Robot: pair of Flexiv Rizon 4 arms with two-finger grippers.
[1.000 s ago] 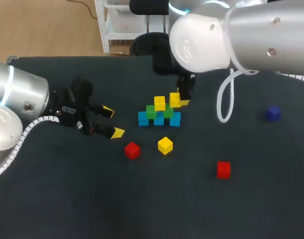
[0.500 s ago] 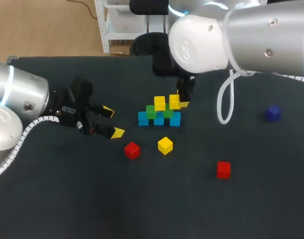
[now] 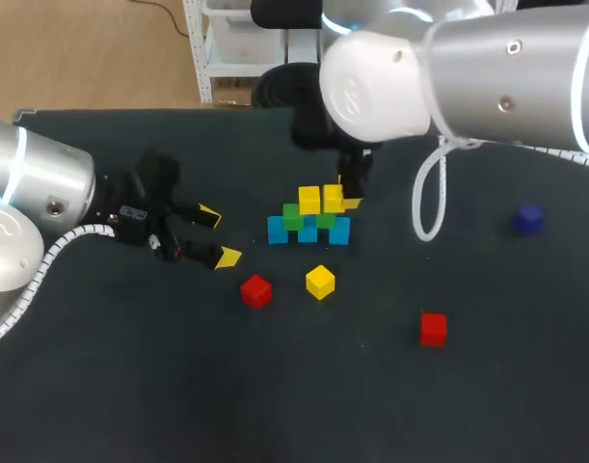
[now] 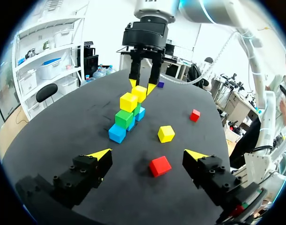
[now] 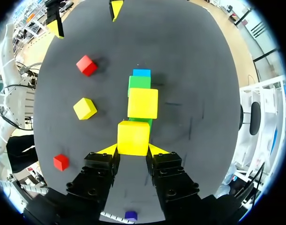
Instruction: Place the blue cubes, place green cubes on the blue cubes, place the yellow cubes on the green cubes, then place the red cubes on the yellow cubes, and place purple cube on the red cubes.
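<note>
Head view: my right arm hides most of my right claw at the stack; my left claw hovers over the desk. Left wrist view: its fingers gape, holding nothing. Right wrist view: my claw grips a yellow cube, the green cube beneath nearly hidden.

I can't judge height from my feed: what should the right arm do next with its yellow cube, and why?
Probably open the right gripper and release. The yellow cube between its fingers looks level with the other yellow cube, over the green cubes, so it seems seated; I cannot confirm contact.
</note>
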